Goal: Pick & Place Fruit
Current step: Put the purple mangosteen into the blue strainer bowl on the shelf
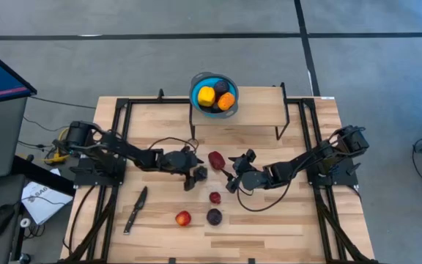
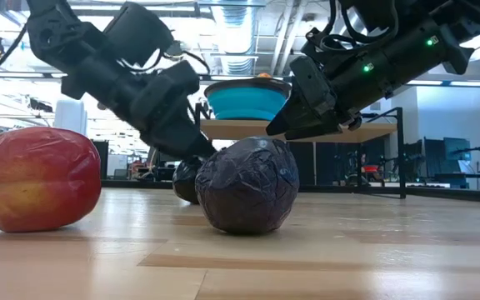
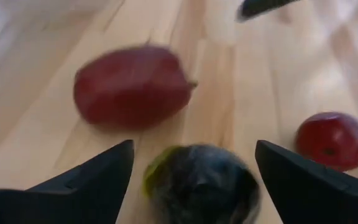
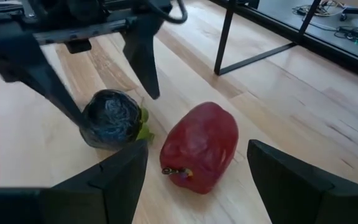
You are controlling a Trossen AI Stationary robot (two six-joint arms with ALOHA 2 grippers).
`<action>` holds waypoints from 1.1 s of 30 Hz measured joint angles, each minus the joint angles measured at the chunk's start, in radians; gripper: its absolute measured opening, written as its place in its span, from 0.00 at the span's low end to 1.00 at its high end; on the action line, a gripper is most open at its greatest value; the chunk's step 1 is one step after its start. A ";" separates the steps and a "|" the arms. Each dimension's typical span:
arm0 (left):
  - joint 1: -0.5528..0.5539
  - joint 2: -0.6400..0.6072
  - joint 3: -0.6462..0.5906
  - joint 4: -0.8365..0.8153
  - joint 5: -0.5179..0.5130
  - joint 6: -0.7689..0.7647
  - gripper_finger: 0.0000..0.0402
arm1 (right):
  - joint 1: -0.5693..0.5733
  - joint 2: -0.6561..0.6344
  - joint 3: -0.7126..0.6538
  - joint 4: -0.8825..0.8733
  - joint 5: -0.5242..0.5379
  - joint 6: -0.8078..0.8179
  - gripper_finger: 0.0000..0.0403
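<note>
My left gripper (image 3: 194, 149) is open at the table's middle (image 1: 195, 176), low over a dark purple fruit (image 3: 201, 180) with a green bit, its fingers on either side of it. My right gripper (image 4: 197, 149) is open too (image 1: 231, 172). It hangs just right of a large red fruit (image 4: 201, 146) that rests on the wood between the two grippers. A small red fruit (image 1: 215, 197), another dark purple one (image 1: 214, 216) and a red-and-yellow one (image 1: 183, 218) lie nearer the near edge. Yellow, orange and dark fruit sit in the blue bowl (image 1: 196, 88). My left gripper has one finger (image 4: 61, 93) right at the side of the dark purple fruit (image 4: 110, 118) and the other finger (image 4: 145, 62) clearly apart from it. Whether the first finger touches the fruit, I cannot tell. The fruit rests on the table.
The bowl stands on a raised wooden shelf (image 1: 255, 117) with black legs at the far side. A dark knife (image 1: 136, 209) lies near the left front. Black frame rails run along both table sides. A cable loops on the table by the right arm.
</note>
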 joint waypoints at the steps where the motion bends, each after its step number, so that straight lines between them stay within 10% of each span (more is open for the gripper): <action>1: 0.000 0.003 0.000 -0.019 -0.007 -0.017 0.80 | 0.000 0.000 0.000 0.001 0.000 0.000 0.67; 19: 0.012 -0.018 -0.001 -0.101 0.052 -0.105 0.52 | 0.000 0.000 0.000 0.006 -0.001 0.011 0.67; 33: -0.012 -0.407 -0.001 0.059 0.198 0.127 0.55 | -0.019 0.027 -0.001 0.246 -0.098 -0.125 0.67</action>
